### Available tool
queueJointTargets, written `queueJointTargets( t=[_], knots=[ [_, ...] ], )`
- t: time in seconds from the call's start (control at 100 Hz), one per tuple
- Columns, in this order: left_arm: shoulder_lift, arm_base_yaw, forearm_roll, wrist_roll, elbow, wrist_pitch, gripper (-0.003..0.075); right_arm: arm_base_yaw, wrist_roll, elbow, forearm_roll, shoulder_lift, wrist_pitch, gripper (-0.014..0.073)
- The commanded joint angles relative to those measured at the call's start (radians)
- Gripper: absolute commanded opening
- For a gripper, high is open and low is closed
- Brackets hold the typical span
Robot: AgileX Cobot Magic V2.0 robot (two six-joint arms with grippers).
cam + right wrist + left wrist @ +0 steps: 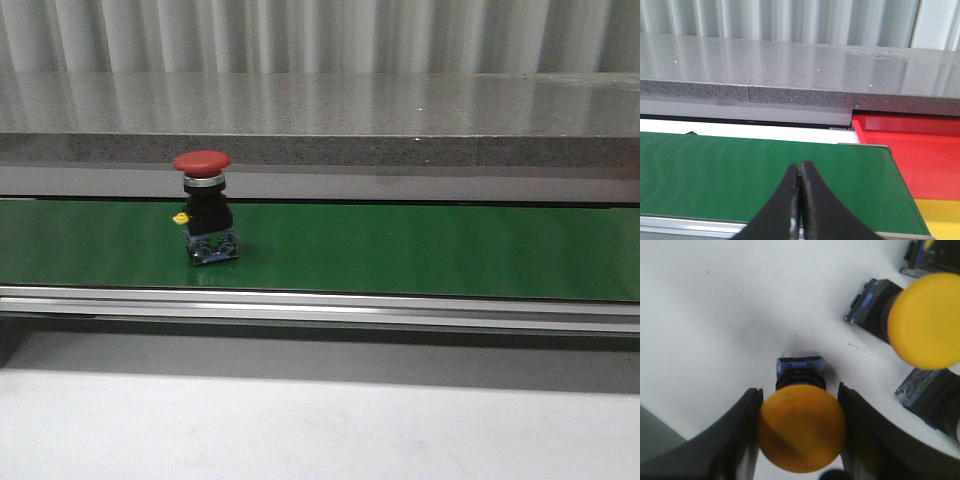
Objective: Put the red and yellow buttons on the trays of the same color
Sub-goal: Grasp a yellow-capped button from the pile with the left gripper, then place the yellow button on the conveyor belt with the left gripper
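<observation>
A red button (203,163) with a black body stands upright on the green belt (400,250), left of centre; neither gripper shows in the front view. In the left wrist view my left gripper (801,432) is closed around the cap of a yellow button (801,429), whose blue base rests on a white surface (715,315). Both fingers (742,440) touch the cap's sides. My right gripper (800,172) is shut and empty over the belt's right end (740,175). A red tray (920,150) lies just beyond it, with a yellow tray (940,217) nearer.
Another yellow button (926,320) lies tilted close beside the held one, with two more button bodies (935,397) near it. A grey stone ledge (320,110) runs behind the belt, and a metal rail (320,305) along its front edge.
</observation>
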Motion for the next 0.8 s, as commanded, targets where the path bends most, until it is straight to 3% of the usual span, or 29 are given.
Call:
queueJointTargets(
  t=[0.0, 0.38, 0.62, 0.79],
  knots=[
    [-0.093, -0.024, -0.001, 0.004, -0.029, 0.003, 0.0081, 0.002, 0.001, -0.02, -0.01, -0.016, -0.076, -0.0065],
    [-0.409, -0.231, 0.077, 0.006, -0.029, 0.018, 0.0081, 0.002, 0.001, -0.02, -0.01, -0.016, -0.076, -0.0065],
    [-0.367, -0.418, 0.075, 0.006, -0.081, 0.034, 0.0081, 0.002, 0.001, -0.02, -0.01, -0.016, -0.076, -0.0065],
    [-0.275, -0.479, 0.075, 0.006, -0.151, 0.037, 0.0081, 0.002, 0.001, -0.02, -0.01, -0.016, -0.076, -0.0065]
  ],
)
